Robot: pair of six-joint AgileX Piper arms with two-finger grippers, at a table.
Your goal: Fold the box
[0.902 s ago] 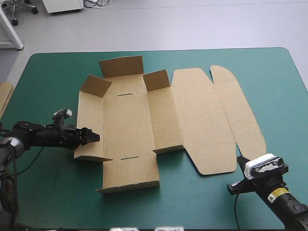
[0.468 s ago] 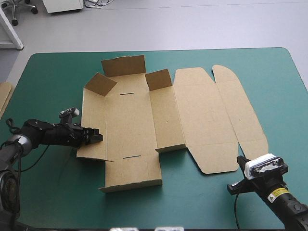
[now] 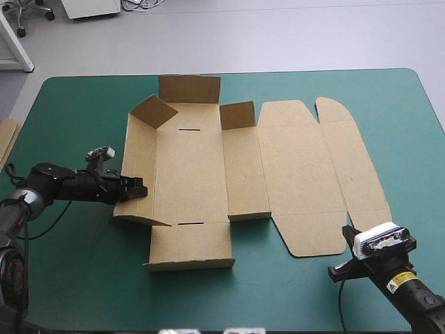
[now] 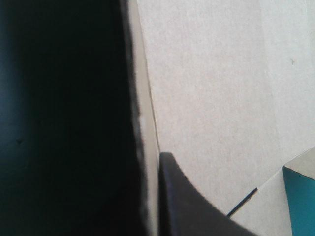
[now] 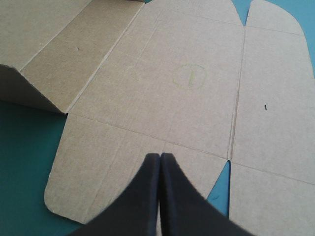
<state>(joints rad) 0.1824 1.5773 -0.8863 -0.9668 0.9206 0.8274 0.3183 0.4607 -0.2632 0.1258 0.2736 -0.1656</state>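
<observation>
The brown box (image 3: 191,174) lies spread out on the teal-green cover, its lid panels (image 3: 299,167) flat to the right. Its left wall (image 3: 139,163) is tilted up a little, and the two far corner flaps stand raised. My left gripper (image 3: 139,188) comes in low from the left and is shut on that left wall's outer edge. In the left wrist view the board edge (image 4: 149,162) runs between the two black fingers of that gripper (image 4: 153,196). My right gripper (image 3: 345,231) is shut and holds nothing. It hovers at the lid's near corner, over the near lid flap (image 5: 113,162) in the right wrist view (image 5: 160,157).
An edge of more brown board (image 3: 7,139) shows at the table's left edge. Bare teal-green cover (image 3: 76,104) lies to the left of the box and along the near edge between the arms.
My left gripper has shut on the box's left wall. The whole sheet has slid to the right and away, and turned slightly. The right arm has not moved.
</observation>
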